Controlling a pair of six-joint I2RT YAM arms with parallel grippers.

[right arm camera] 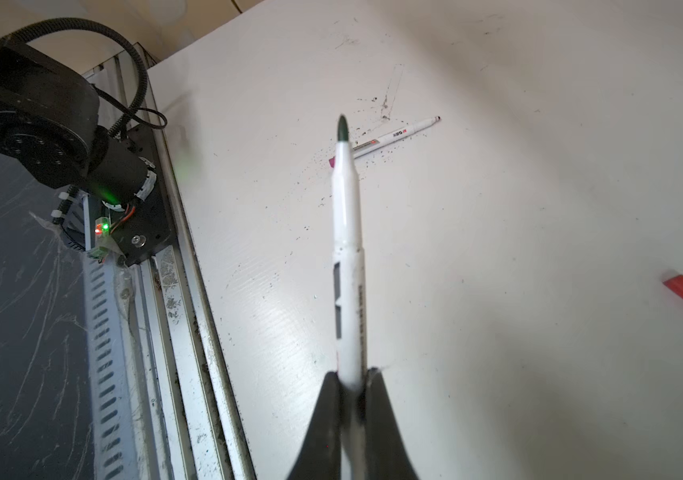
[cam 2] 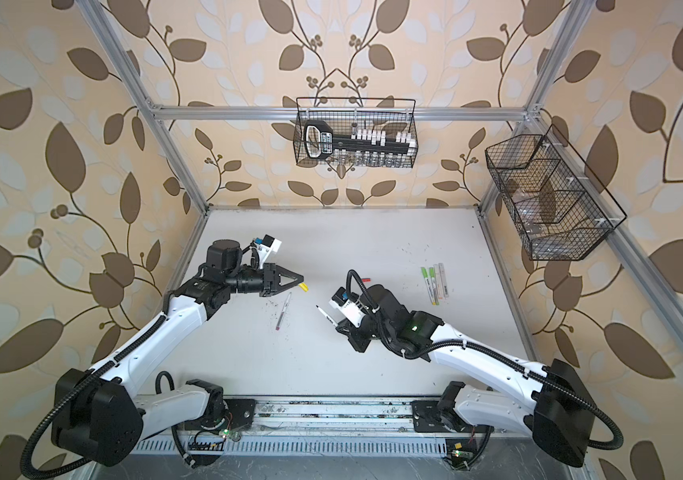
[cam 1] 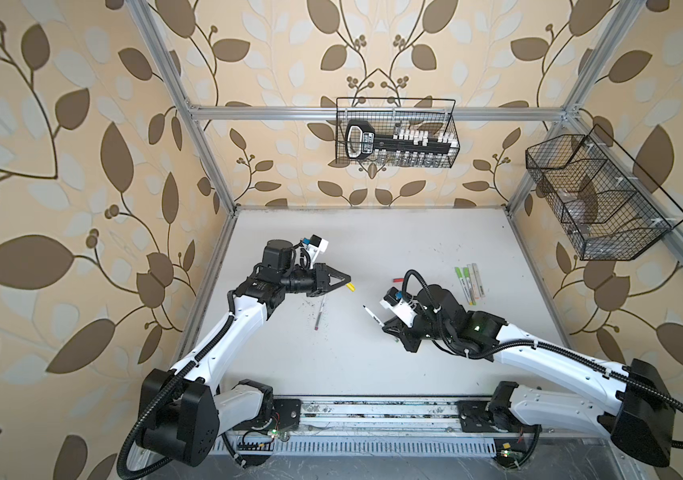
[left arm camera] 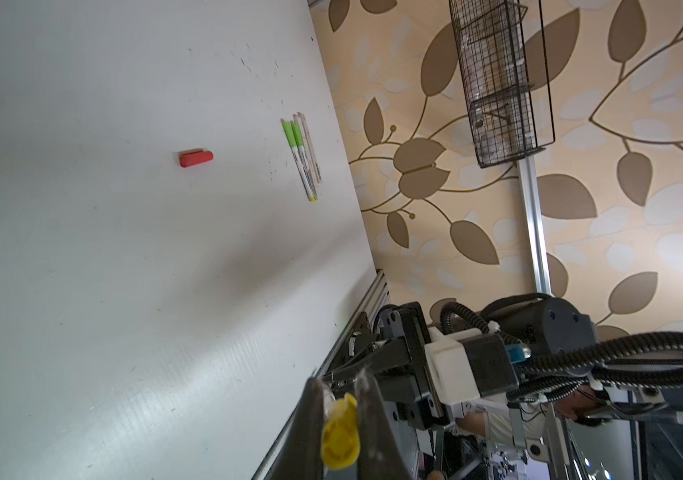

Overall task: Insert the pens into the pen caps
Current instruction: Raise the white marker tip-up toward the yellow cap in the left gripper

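Observation:
My left gripper (cam 1: 347, 279) (left arm camera: 340, 380) is shut on a yellow pen cap (cam 1: 350, 286) (left arm camera: 340, 436), held above the table's left middle. My right gripper (cam 1: 385, 328) (right arm camera: 352, 374) is shut on the rear of a white pen (cam 1: 373, 316) (right arm camera: 348, 249), whose bare dark green tip points toward the left arm. A gap lies between cap and tip. A second white pen (cam 1: 320, 314) (right arm camera: 389, 139), uncapped with a pink end, lies on the table below the left gripper. A red pen cap (cam 1: 397, 280) (left arm camera: 195, 158) lies behind the right wrist.
Several capped pens (cam 1: 470, 282) (left arm camera: 304, 158) lie side by side at the right of the table. A wire basket (cam 1: 398, 133) hangs on the back wall and another (cam 1: 597, 199) on the right frame. Dark ink specks mark the table around the lying pen.

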